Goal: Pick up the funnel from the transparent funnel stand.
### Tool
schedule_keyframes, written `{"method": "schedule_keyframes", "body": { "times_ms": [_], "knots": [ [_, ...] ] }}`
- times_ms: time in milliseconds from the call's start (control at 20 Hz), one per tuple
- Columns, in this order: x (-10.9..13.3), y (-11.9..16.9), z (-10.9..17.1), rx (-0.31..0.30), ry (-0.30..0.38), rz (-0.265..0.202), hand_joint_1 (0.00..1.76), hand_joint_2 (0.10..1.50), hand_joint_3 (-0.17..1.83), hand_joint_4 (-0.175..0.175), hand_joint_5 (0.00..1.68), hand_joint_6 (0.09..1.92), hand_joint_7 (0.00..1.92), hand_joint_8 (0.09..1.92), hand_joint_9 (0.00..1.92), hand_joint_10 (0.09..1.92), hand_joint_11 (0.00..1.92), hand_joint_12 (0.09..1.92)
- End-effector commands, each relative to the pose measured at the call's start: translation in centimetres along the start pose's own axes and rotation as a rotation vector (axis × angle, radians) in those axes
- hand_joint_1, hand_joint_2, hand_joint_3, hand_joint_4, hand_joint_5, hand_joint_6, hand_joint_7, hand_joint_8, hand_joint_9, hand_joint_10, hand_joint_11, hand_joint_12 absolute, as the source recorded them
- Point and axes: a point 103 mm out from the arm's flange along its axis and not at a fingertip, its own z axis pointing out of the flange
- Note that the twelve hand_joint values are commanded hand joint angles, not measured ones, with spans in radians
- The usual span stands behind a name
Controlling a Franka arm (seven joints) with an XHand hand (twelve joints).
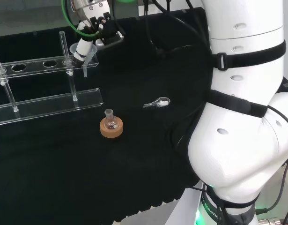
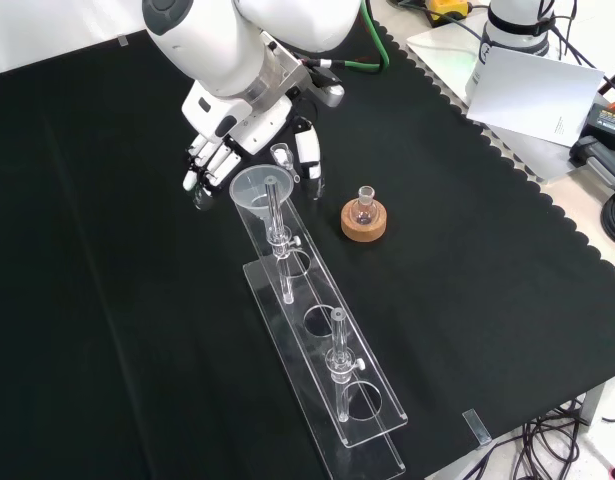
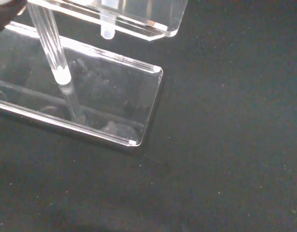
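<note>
The light was bright and even, and the black cloth (image 2: 107,300) stayed very dark with hardly any shadows on it. The big white arm (image 1: 247,117) shone bright in the head view. The clear stand (image 3: 114,96) showed thin white glints along its edges in the wrist view. There, a white bit at one corner looked blurry. The front view looked sharp.

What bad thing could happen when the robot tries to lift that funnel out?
The funnel sits in the end hole of the clear stand, with its stem poking through, so a tilted lift might snag the stem and tip the stand. The hand is close around the funnel's rim and could knock it sideways. The small flask on its cork ring stands nearby and might get bumped.
</note>
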Motion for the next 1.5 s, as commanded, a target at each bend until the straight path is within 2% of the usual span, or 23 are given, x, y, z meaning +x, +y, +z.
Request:
{"method": "schedule_keyframes", "body": {
  "times_ms": [50,350,700,1100,1500],
  "knots": [
    [-0.2,0.1,-0.1,-0.004,-0.001,0.006,0.63,0.64,0.00,-0.055,0.01,0.09,0.16,0.43,0.00,0.46,0.00,1.12],
    [-0.3,0.2,-0.6,0.015,-0.004,0.000,0.64,0.66,0.01,-0.044,0.08,0.09,0.20,0.54,0.00,0.60,0.00,1.15],
    [-0.3,0.3,-1.1,0.046,-0.025,-0.001,0.67,0.68,0.02,-0.022,0.20,0.09,0.29,0.56,0.00,0.83,0.00,1.18],
    [0.1,0.4,-1.1,0.053,-0.018,-0.005,0.65,0.69,0.03,-0.016,0.24,0.09,0.32,0.56,0.02,0.88,0.00,1.18],
    [0.2,0.2,-1.1,0.040,-0.005,-0.003,0.66,0.70,0.04,-0.007,0.37,0.09,0.43,0.56,0.12,0.87,0.00,1.20]
  ]
}}
